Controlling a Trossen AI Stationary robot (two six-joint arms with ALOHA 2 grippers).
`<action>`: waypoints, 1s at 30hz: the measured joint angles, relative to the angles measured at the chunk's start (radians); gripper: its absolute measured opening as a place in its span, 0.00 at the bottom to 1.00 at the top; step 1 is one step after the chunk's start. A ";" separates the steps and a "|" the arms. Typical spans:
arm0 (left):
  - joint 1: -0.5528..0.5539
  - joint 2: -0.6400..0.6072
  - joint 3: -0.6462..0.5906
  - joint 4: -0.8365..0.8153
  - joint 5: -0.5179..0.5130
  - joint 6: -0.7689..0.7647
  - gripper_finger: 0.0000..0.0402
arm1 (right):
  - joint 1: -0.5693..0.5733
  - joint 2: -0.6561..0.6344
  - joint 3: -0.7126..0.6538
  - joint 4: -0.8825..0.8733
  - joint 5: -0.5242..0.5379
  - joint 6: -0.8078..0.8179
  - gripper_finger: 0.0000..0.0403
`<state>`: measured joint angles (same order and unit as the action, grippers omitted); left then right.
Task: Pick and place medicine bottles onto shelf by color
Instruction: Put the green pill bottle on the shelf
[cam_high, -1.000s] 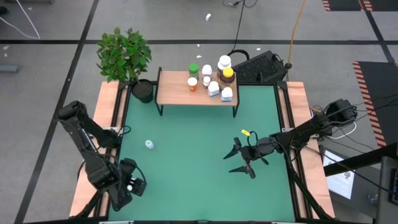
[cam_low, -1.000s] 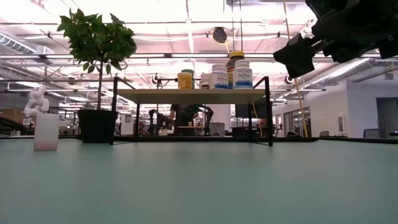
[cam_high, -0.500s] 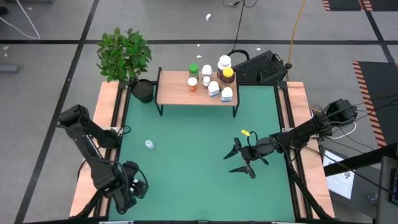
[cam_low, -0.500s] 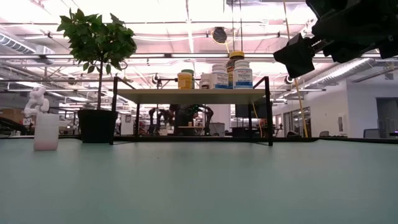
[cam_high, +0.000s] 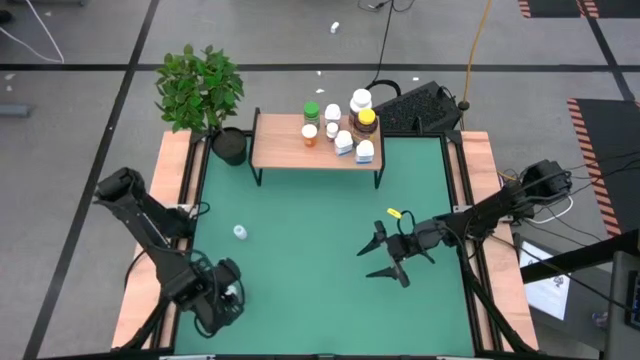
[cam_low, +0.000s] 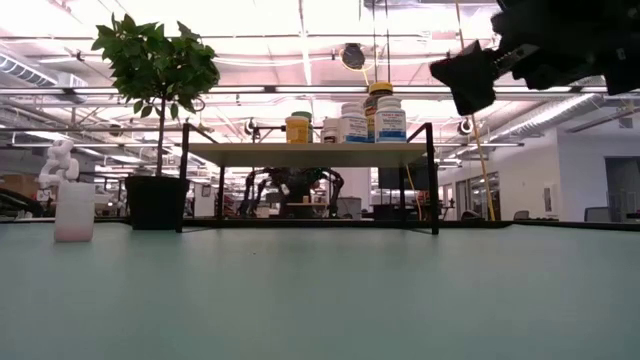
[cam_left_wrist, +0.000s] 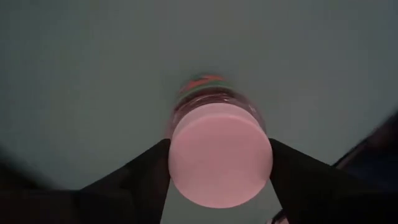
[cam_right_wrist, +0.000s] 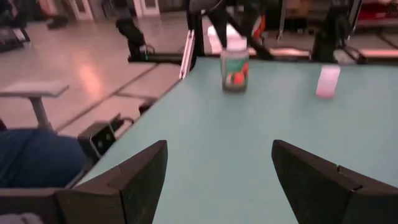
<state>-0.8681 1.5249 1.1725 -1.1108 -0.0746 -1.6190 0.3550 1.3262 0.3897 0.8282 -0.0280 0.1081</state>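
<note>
A green tabletop (cam_high: 300, 250) with light wooden side rails is seen standing on a grey floor crossed by dark lines; beyond it, in the low view, a bright hall with ceiling lights is shown. At the far edge a low light-wood shelf (cam_high: 290, 150) on black legs is placed, with a potted plant (cam_high: 200, 90) just left of it and a black bag (cam_high: 420, 108) behind its right end.

Eight medicine bottles (cam_high: 343, 125) are counted clustered on the right half of the shelf, among them a green-capped one (cam_high: 312, 111) and a yellow-capped amber one (cam_high: 366, 118). One small white vial (cam_high: 240, 232) is left standing alone on the left half of the tabletop.

At the near left corner a white-capped bottle (cam_left_wrist: 217, 152) is framed between the fingers of the left gripper (cam_high: 222, 298), which are drawn close on both sides; whether contact is made cannot be told. The right gripper (cam_high: 382, 256) is held spread and empty over the right middle. The green centre is left open.
</note>
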 joint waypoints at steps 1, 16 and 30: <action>0.014 0.000 0.000 0.029 -0.034 0.052 0.62 | 0.000 0.021 0.000 0.040 0.000 0.000 0.70; 0.310 0.000 0.000 0.472 -0.156 0.816 0.57 | -0.038 0.427 0.199 0.226 -0.186 0.090 0.70; 0.441 0.018 0.000 0.756 -0.136 1.481 0.59 | -0.080 0.433 0.221 0.276 -0.306 0.210 0.70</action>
<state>-0.4274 1.5428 1.1721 -0.3543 -0.2111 -0.1381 0.2745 1.7588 0.6106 1.1039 -0.3339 0.3186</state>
